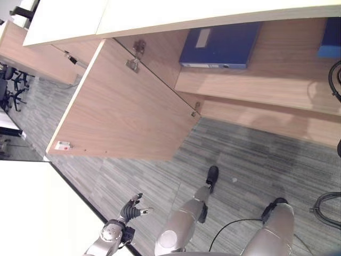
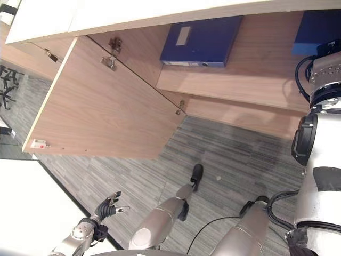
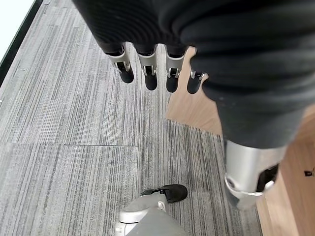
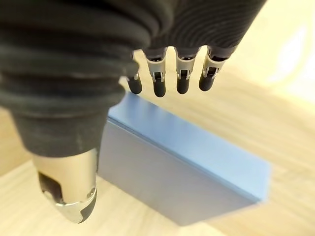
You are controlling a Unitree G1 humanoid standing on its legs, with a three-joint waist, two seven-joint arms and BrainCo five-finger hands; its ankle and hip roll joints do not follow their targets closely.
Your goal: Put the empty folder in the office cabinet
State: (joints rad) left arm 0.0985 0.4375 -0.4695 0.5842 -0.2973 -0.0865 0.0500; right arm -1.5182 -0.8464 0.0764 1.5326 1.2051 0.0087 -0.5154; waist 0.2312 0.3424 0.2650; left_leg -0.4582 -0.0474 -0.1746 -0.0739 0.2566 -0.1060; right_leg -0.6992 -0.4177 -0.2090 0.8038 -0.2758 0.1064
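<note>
Hanging low at 7 o'clock in the head views, the left hand (image 1: pixel 131 208) is holding nothing, fingers loosely spread over the grey carpet (image 1: pixel 245 160). At 10 o'clock the cabinet door (image 1: pixel 122 106) is standing wide open. On the cabinet shelf (image 1: pixel 277 69), at 12 o'clock, one dark blue folder (image 1: pixel 218 45) is lying flat. At 2 o'clock a second blue folder (image 4: pixel 182 172) is resting on the shelf, with the right hand (image 4: pixel 170 73) hovering just above it, fingers straight and apart, gripping nothing. Judging the folder placed; risk now is the fingers catching its edge on the way out and dragging it off the shelf.
</note>
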